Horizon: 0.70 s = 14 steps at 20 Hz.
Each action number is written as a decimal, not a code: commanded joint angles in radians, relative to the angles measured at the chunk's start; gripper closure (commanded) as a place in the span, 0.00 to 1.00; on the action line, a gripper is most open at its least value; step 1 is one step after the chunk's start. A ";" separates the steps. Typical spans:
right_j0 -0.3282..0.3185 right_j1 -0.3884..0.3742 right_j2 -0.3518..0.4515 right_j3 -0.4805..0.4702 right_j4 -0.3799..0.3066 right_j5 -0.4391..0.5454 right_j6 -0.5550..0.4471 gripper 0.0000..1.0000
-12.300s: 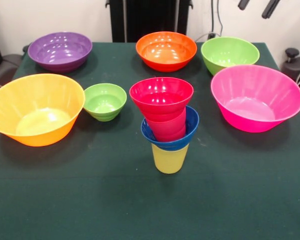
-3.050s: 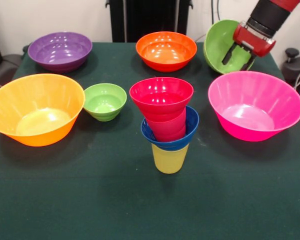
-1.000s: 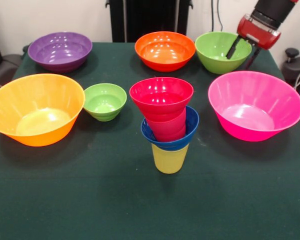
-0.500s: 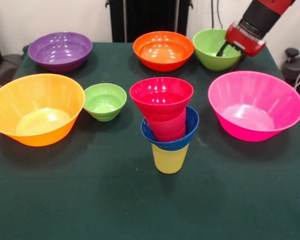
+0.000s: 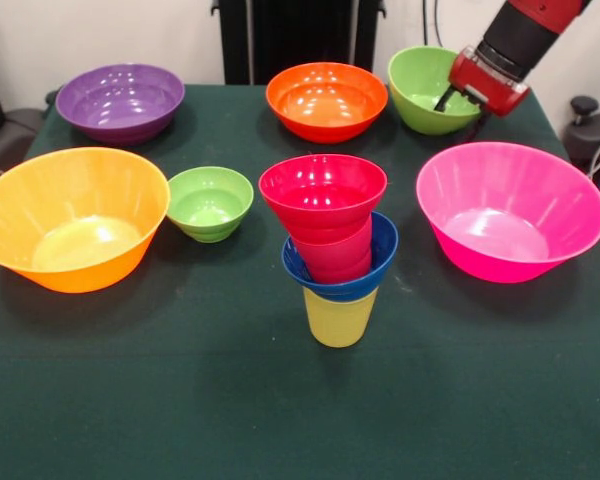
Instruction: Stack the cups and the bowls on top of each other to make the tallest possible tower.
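The tower stands at the table's middle: the yellow cup [image 5: 340,318] at the bottom, the small blue bowl [image 5: 382,255] on it, the red cup [image 5: 335,255] in that, and the small red bowl [image 5: 322,190] on top. My gripper [image 5: 461,107] is at the far right, open around the right rim of the medium green bowl [image 5: 422,90]. One finger is inside the bowl and the other is outside it. The bowl is tilted and its left side is raised slightly off the table.
The medium orange bowl [image 5: 326,100] sits just left of the tilted bowl. The purple bowl [image 5: 120,100] is at the far left. The large orange-yellow bowl [image 5: 70,215] and small green bowl [image 5: 210,203] are left of the tower. The large pink bowl [image 5: 510,210] is right of it.
My gripper came in at the far right and reached the medium green bowl's rim. Over the last second the bowl shifted left towards the orange bowl and rose a little. The tower has not moved.
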 commanded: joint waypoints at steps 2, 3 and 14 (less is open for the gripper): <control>-0.029 0.020 0.191 -0.045 0.002 0.027 0.080 0.00; -0.034 0.015 0.195 -0.045 0.004 0.029 0.081 0.00; -0.042 -0.018 0.181 -0.072 0.025 0.113 0.099 1.00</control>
